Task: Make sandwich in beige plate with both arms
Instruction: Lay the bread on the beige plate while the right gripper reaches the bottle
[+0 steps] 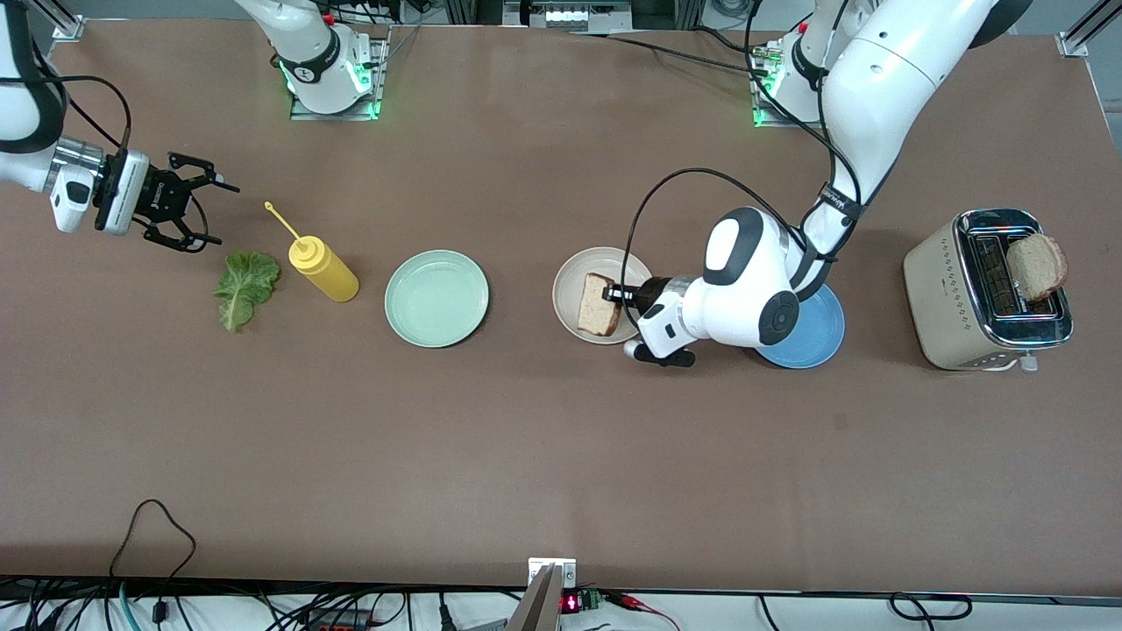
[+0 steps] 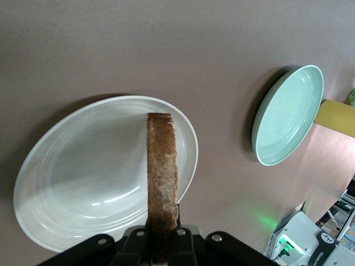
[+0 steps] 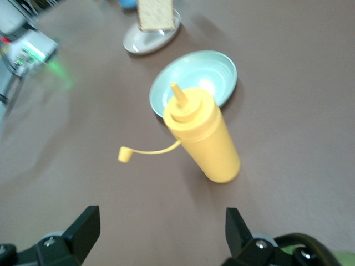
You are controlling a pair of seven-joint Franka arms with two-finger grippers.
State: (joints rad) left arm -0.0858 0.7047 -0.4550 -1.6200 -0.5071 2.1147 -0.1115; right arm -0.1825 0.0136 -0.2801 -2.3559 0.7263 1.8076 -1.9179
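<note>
My left gripper (image 1: 616, 294) is shut on a bread slice (image 1: 599, 304) and holds it on edge over the beige plate (image 1: 570, 282). In the left wrist view the slice (image 2: 162, 177) stands edge-on between my fingers, above the plate (image 2: 83, 177). A second bread slice (image 1: 1036, 265) sticks out of the toaster (image 1: 951, 294). The green lettuce leaf (image 1: 242, 285) lies flat on the table toward the right arm's end. My right gripper (image 1: 197, 210) is open and empty in the air, above the table near the leaf. The plate and slice also show in the right wrist view (image 3: 154, 21).
A yellow squeeze bottle (image 1: 323, 268) with its cap off on a tether stands between the leaf and the mint-green plate (image 1: 436, 297). It also shows in the right wrist view (image 3: 206, 138). A blue plate (image 1: 815, 337) lies partly under my left arm.
</note>
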